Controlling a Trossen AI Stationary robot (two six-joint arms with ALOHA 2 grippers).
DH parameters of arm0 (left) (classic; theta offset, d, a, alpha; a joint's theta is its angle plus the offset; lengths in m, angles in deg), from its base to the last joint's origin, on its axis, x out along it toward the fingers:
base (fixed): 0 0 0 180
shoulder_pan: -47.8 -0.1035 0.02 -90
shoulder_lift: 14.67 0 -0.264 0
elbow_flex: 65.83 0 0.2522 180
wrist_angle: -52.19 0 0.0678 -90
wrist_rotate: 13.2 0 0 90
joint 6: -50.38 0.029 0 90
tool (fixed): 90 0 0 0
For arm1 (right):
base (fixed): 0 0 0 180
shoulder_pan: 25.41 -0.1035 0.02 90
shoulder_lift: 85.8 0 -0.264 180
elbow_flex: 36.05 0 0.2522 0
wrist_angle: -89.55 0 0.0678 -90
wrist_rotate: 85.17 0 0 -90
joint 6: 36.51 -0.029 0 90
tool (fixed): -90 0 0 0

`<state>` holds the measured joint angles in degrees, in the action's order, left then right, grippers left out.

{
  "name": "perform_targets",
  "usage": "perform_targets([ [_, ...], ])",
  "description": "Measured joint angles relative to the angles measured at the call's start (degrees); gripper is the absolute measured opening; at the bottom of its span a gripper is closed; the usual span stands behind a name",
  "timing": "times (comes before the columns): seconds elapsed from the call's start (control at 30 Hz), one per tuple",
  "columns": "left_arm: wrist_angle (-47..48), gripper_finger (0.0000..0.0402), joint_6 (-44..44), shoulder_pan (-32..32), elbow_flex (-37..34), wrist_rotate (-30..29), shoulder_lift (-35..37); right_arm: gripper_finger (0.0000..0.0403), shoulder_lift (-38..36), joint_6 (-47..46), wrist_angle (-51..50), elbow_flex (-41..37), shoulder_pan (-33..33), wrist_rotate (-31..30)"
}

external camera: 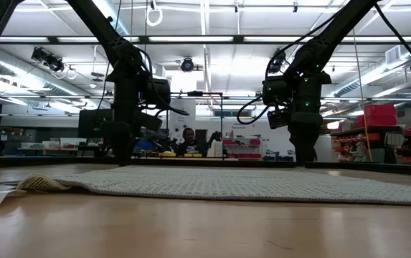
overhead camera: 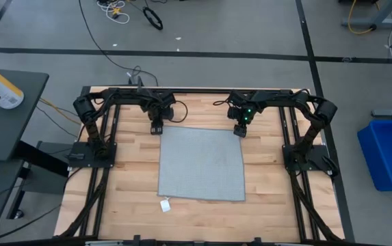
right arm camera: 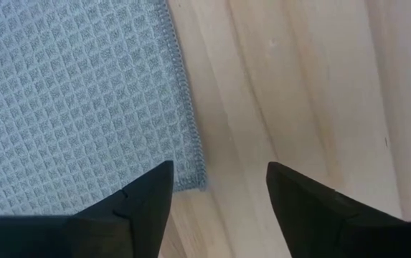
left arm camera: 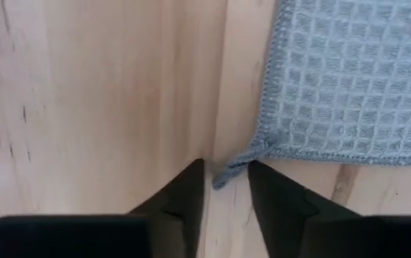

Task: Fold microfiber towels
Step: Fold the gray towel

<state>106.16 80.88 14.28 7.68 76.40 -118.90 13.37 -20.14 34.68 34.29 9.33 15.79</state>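
high view: the microfiber towel [overhead camera: 201,164] lies spread flat near the middle of the wooden table [overhead camera: 131,178], with its small white tag [overhead camera: 165,203] at the corner toward the table's front edge. both arms reach in from the left and right sides, wrists bent downward. the left gripper [overhead camera: 156,127] hangs over the towel's back left corner, and the right gripper [overhead camera: 240,130] over its back right corner. a blue bin [overhead camera: 390,154] stands on the floor beyond the table's right edge.

low view: the towel [external camera: 248,184] stretches flat across the table [external camera: 205,229], one near corner slightly raised. both arms come down to its far edge. a person [external camera: 187,141] sits in the room behind.

left wrist view: the left gripper [left arm camera: 227,183] has its jaws narrowed to a slim gap, the towel's [left arm camera: 348,79] corner tip lying between the fingertips [left arm camera: 191,179], not yet clamped.

right wrist view: the right gripper [right arm camera: 219,183] has its jaws spread wide, straddling the towel's [right arm camera: 76,100] corner and bare table [right arm camera: 313,86].
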Motion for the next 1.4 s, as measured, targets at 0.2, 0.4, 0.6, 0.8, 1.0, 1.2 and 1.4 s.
perform_targets([
  [0.2,-0.3,0.0012,1.1,0.0,0.0,0.2,0.0,0.0236,0.0,0.0,0.0,0.0,0.0,0.0],
  [0.4,-0.3,0.0008,1.7,0.0,0.1,0.1,0.0,0.0240,0.0,0.1,-0.1,0.0,0.0,1.2],
  [0.6,-0.2,0.0006,1.8,0.0,0.1,0.0,0.0,0.0227,0.0,0.3,-0.3,0.0,0.0,1.7],
  [0.8,-0.2,0.0005,1.7,0.0,0.1,-0.1,0.0,0.0198,0.0,0.3,-0.4,0.0,0.0,1.4],
  [1.0,-0.2,0.0004,1.7,0.0,0.1,-0.1,0.0,0.0140,0.0,2.2,-1.6,0.0,-0.7,2.9],
  [1.2,-0.2,0.0008,1.5,0.0,0.1,-0.2,0.0,0.0112,0.0,2.5,-1.3,0.0,-2.6,3.4],
  [1.4,-0.2,0.0004,1.5,0.0,0.1,-0.2,0.0,0.0020,0.0,2.1,-1.5,0.0,-3.5,1.9],
])
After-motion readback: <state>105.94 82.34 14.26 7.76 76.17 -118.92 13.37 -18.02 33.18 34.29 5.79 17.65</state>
